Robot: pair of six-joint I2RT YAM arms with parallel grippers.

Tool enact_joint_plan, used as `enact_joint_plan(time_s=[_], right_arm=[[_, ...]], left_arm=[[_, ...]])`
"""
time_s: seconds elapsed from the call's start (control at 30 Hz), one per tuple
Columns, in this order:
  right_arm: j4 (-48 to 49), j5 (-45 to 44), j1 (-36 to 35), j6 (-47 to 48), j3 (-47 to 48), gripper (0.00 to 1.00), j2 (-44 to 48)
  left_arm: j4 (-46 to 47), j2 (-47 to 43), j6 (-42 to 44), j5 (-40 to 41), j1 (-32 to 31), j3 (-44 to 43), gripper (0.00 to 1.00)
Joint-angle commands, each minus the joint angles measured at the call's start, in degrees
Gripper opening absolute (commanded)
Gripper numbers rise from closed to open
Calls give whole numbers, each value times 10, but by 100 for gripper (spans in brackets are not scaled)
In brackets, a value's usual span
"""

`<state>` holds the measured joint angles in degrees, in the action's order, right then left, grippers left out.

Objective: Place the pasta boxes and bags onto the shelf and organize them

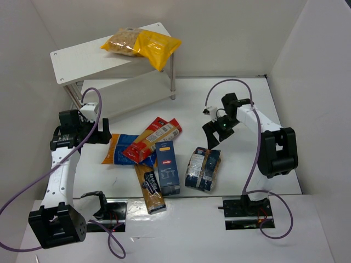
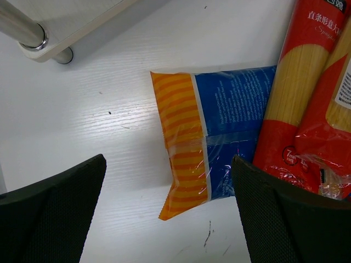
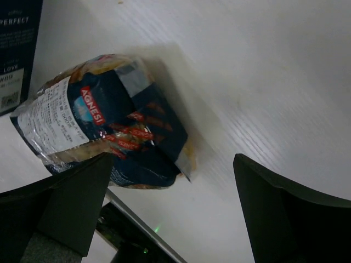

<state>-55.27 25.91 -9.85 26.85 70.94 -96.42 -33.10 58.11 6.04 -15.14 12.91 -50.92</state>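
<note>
The white two-tier shelf (image 1: 82, 57) stands at the back left, with a bright yellow bag (image 1: 156, 46) lying on its top board. On the table lie a flat orange-and-blue bag (image 1: 118, 148), two long red-orange bags (image 1: 153, 139), a dark blue box (image 1: 167, 167), a long tan-and-dark bag (image 1: 151, 189) and a clear bag with a dark blue label (image 1: 203, 167). My left gripper (image 1: 101, 134) is open and empty above the orange-and-blue bag's (image 2: 208, 137) left end. My right gripper (image 1: 216, 133) is open and empty just beyond the clear bag (image 3: 104, 126).
The red-orange bags overlap the orange-and-blue bag's right side. A shelf leg (image 2: 24, 30) stands near the left gripper. The dark blue box (image 3: 16, 49) lies beside the clear bag. White walls enclose the table on three sides.
</note>
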Motion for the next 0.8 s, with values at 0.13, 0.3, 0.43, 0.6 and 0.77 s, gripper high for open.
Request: enact_joint_plan(time_s=[0.13,0.3,0.43,0.6,0.77], right_arm=[[-54,38,-44,132,-10,99,-60],[-61,38,-70,175,-17,99,-120],[-36,19,-101,167,-29,28,-150],[15,-21,-136,133,-34,0,-167],[47,-51,-136,60,46,0,-121]], left_arm=[[1,3,14,-21,3,-23,100],[1,3,14,-21,3,-23,100],[1,3,14,-21,3,-23,100],[1,3,14,-21,3,-23,100],[1,3,14,-21,3,-23,100]])
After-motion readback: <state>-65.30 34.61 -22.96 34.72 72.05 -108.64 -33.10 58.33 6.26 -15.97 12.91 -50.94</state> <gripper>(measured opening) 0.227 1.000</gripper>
